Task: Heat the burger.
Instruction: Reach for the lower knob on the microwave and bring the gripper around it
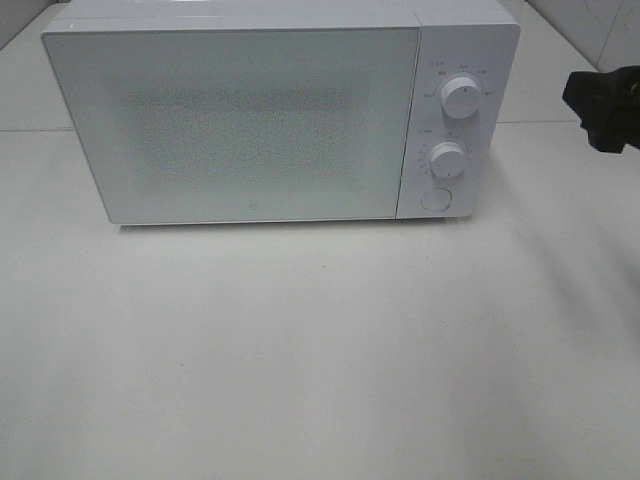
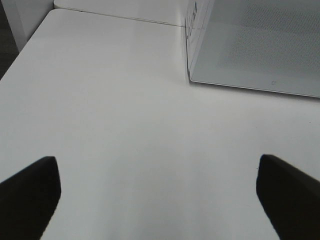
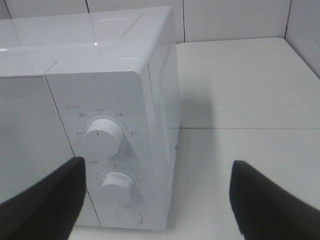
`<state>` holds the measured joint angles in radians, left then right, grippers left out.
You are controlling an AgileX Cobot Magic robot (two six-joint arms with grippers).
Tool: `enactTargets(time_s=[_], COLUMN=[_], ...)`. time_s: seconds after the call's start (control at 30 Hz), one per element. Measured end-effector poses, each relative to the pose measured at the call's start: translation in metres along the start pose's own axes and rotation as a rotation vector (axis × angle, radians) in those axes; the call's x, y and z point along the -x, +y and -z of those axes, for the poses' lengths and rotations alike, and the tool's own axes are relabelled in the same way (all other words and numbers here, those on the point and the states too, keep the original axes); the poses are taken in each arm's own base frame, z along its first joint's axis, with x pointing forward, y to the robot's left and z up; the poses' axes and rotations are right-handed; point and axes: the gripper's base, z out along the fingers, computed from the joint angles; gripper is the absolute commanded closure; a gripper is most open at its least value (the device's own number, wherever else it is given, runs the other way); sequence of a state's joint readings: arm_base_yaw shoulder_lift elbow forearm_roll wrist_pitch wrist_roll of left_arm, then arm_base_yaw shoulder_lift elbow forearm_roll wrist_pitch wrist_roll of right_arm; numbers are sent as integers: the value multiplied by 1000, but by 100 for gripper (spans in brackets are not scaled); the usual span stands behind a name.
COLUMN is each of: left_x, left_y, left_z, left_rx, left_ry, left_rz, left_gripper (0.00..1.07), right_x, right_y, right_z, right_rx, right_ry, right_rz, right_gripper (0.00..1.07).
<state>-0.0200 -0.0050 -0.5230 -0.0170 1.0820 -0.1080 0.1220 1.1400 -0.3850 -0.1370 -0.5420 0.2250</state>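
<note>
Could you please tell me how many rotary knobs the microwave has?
2: an upper knob and a lower knob beneath it, both on the microwave's right-hand control panel, above a flat round button. None seem hidden.

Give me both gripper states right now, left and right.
Left gripper: open, holding nothing.
Right gripper: open, holding nothing, in front of the microwave.

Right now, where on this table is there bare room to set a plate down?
The broad strip of table in front of the microwave is bare. Left of the microwave there is bare table too. It is tightest to the right of the control panel, where the right gripper hangs.
</note>
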Motion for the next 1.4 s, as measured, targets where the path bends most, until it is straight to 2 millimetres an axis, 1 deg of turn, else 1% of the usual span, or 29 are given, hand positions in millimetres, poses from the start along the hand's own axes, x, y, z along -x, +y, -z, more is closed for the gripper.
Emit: enactTargets(time_s=[0.07, 0.1, 0.13, 0.2, 0.23, 0.3, 0.33, 0.37, 0.4, 0.43, 0.5, 0.57, 0.6, 0.67, 0.77, 0.83, 0.87, 0.93, 1.0, 1.03, 1.1, 1.2, 1.27, 1.4], left_x=[0, 0, 0, 0, 0, 0, 0, 0, 0, 0, 0, 0, 0, 0, 0, 0, 0, 0, 0, 0, 0, 0, 0, 0], left_y=[0, 0, 0, 0, 0, 0, 0, 0, 0, 0, 0, 0, 0, 0, 0, 0, 0, 0, 0, 0, 0, 0, 0, 0], left_z=[0, 0, 0, 0, 0, 0, 0, 0, 0, 0, 0, 0, 0, 0, 0, 0, 0, 0, 0, 0, 0, 0, 0, 0], left_rx=[0, 0, 0, 0, 0, 0, 0, 0, 0, 0, 0, 0, 0, 0, 0, 0, 0, 0, 0, 0, 0, 0, 0, 0], left_ry=[0, 0, 0, 0, 0, 0, 0, 0, 0, 0, 0, 0, 0, 0, 0, 0, 0, 0, 0, 0, 0, 0, 0, 0], left_rz=[0, 0, 0, 0, 0, 0, 0, 0, 0, 0, 0, 0, 0, 0, 0, 0, 0, 0, 0, 0, 0, 0, 0, 0], left_gripper=[6, 6, 6, 6, 6, 6, 6, 6, 6, 6, 6, 6, 6, 6, 6, 6, 6, 6, 6, 6, 6, 6, 6, 6], right_x=[-2, -6, -6, -14, -14, -24, -24, -32, -32, -39, -41, -49, -49, -56, -57, -63, -63, -72, -75, -75, -87, -91, -103, -110], right_y=[-1, -2, -2, -3, -3, -5, -5, -6, -6, -5, -4, 1, 1, 12, 14, 22, 22, 33, 36, 36, 46, 48, 56, 61], right_z=[-3, -8, -8, -17, -17, -25, -25, -30, -30, -35, -37, -43, -43, -48, -49, -52, -52, -52, -52, -52, -52, -52, -52, -51], right_rx=[-1, -2, -2, -2, -2, -9, -9, -22, -22, -35, -38, -56, -56, -80, -86, -108, -108, -146, -157, -157, -176, -171, -149, -149], right_ry=[-5, -12, -12, -5, -5, 26, 26, 46, 46, 59, 60, 54, 54, 10, -3, -27, -27, -55, -58, -58, -44, -32, 4, 28], right_rz=[-9, -19, -19, -8, -8, 12, 12, 23, 23, 37, 53, 97, 97, 137, 144, 141, 141, 142, 140, 140, 152, 160, 179, 184], right_gripper=[32, 32, 32, 33, 33, 33, 33, 34, 34, 34, 34, 34, 34, 34, 34, 34, 34, 34, 34, 34, 34, 34, 34, 34])
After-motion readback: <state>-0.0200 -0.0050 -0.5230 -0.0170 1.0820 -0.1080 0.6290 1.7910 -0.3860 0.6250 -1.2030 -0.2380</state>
